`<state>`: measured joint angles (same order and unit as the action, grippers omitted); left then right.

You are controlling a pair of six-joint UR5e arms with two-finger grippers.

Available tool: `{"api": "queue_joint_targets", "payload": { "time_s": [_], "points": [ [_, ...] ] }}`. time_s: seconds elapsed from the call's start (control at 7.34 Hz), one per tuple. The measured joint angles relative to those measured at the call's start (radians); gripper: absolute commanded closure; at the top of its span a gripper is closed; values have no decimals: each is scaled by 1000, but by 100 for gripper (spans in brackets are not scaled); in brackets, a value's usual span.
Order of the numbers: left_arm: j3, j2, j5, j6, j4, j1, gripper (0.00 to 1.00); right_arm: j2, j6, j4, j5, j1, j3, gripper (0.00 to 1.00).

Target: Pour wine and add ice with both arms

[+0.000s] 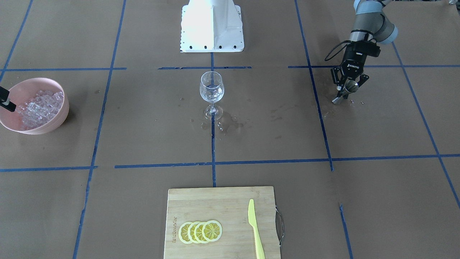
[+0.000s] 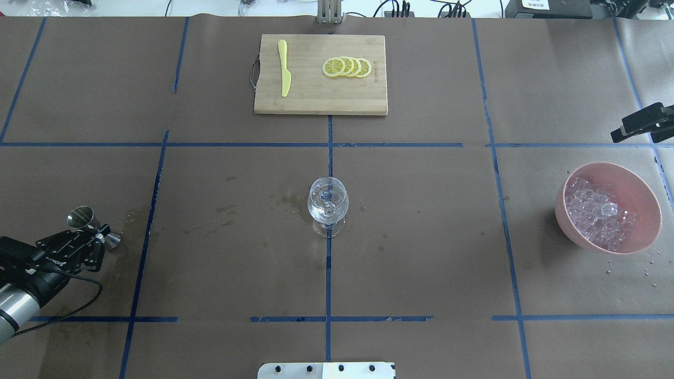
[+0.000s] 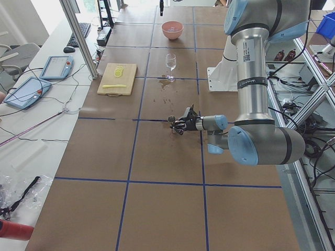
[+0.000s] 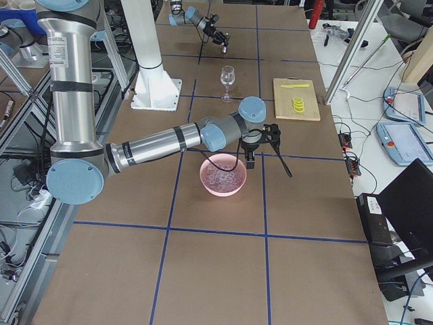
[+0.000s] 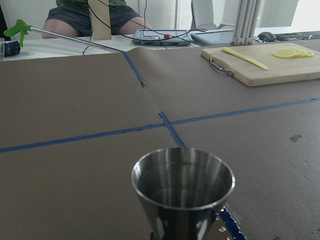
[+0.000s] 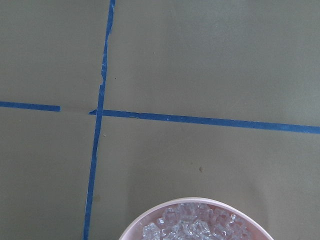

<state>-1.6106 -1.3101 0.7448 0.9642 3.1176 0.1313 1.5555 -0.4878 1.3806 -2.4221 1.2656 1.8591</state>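
A clear wine glass (image 1: 211, 90) stands upright at the table's centre, with a little clear wine (image 2: 327, 212) in its bowl. My left gripper (image 1: 348, 88) is shut on a steel jigger (image 2: 80, 216) and holds it tilted just above the table, far from the glass. The left wrist view shows the jigger's open cup (image 5: 182, 185). A pink bowl (image 2: 647, 226) holds a heap of ice cubes (image 2: 597, 213). My right gripper (image 4: 260, 142) hovers by the bowl's far side with nothing in it. Its jaws stand wide open.
A wooden cutting board (image 1: 215, 201) with several lemon slices (image 1: 200, 231) and a yellow knife (image 1: 256, 230) lies on the operators' side. Wet spots (image 1: 230, 124) surround the glass foot. The white pedestal (image 1: 212, 25) stands at the robot's side. A few drops lie beside the bowl (image 2: 626, 263).
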Motion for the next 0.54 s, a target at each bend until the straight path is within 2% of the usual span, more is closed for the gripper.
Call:
{"api": "queue_joint_targets", "payload": {
  "time_s": [0.14,0.27,0.41,0.54],
  "points": [
    [0,0,1,1,2,0,70,0,0,0,0,0,0,0],
    [0,0,2,2,6,-1,58,0,0,0,0,0,0,0],
    [0,0,3,2,8,-2,48,0,0,0,0,0,0,0],
    [0,0,4,2,9,-2,46,0,0,0,0,0,0,0]
  ]
}}
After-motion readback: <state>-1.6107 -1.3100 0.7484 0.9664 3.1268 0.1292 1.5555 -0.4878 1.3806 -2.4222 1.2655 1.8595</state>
